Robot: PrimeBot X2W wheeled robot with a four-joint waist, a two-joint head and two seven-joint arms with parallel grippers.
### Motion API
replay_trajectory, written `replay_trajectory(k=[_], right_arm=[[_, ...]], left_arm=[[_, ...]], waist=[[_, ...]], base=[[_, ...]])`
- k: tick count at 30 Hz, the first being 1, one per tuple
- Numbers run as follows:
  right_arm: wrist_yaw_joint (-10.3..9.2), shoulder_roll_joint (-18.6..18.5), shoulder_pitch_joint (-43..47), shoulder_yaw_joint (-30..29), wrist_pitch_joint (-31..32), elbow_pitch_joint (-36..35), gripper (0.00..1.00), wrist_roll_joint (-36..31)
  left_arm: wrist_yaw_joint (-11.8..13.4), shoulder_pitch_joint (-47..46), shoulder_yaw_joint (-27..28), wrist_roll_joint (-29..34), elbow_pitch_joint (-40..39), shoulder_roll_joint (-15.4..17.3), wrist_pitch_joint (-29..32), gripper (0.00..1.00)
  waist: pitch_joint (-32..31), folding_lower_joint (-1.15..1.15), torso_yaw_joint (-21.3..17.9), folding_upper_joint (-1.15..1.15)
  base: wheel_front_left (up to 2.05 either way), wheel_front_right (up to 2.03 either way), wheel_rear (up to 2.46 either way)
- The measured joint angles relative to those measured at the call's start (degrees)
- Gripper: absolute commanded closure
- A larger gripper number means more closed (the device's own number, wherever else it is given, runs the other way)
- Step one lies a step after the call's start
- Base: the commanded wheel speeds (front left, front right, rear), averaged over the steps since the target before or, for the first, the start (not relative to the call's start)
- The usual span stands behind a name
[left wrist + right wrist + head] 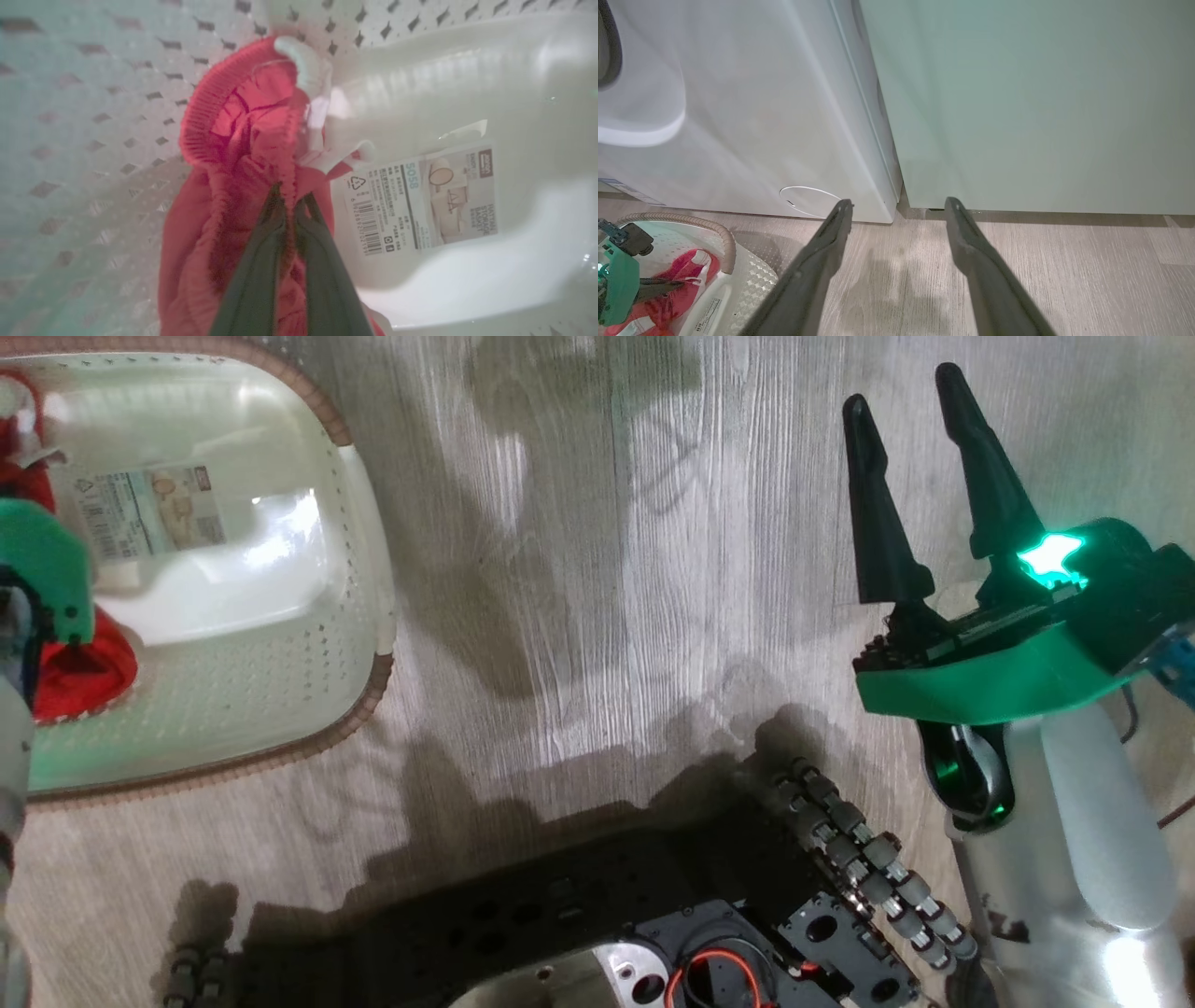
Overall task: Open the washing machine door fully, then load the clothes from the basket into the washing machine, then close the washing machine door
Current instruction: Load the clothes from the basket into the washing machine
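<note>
Pinching the clothes point(243, 135) in the basket point(93, 116), left wrist view: left gripper point(292, 197). Spread wide near the washing machine point(747, 102) at upper left, right wrist view: right gripper point(899, 207).

Number on label sticker point(420, 200), basket point(514, 70) floor: "5058" in pale blue, lying sideways in the left wrist view.
Product name, same sticker: small capitals that seem to read "RATTAN STORAGE BASKET".
Signs: recycling triangle point(358, 182); barcode point(369, 226), digits too small to read.
Brand: dark red square logo point(486, 163), lettering illegible.
Washing machine point(738, 116): blue-edged label point(626, 189) low on the front, print unreadable.
</note>
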Motion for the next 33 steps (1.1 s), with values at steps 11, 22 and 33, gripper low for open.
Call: replay_trajectory(k=[11,22,33], right_arm=[[0.00,0.0,0.5,-1.5,0.0,0.3,0.00,-0.6],[0.00,0.0,4.8,-4.2,0.0,0.8,0.00,-2.2],[0.00,0.0,8.8,-6.6,2.1,1.0,0.00,-3.1]], left_arm=[[0.0,2.1,1.4,-4.1,-2.7,-4.9,-9.2,1.00],[1.6,16.6,6.0,-6.6,-27.6,-7.5,-10.3,1.00],[5.5,32.2,8.2,-7.9,-51.5,-8.8,-10.3,1.00]], waist=[[-4.9,0.00,1.5,0.00],[-14.2,0.00,4.7,0.00],[-24.9,-0.01,8.2,0.00]], base=[[0.00,0.00,0.00],[0.00,0.00,0.00],[0.00,0.00,0.00]])
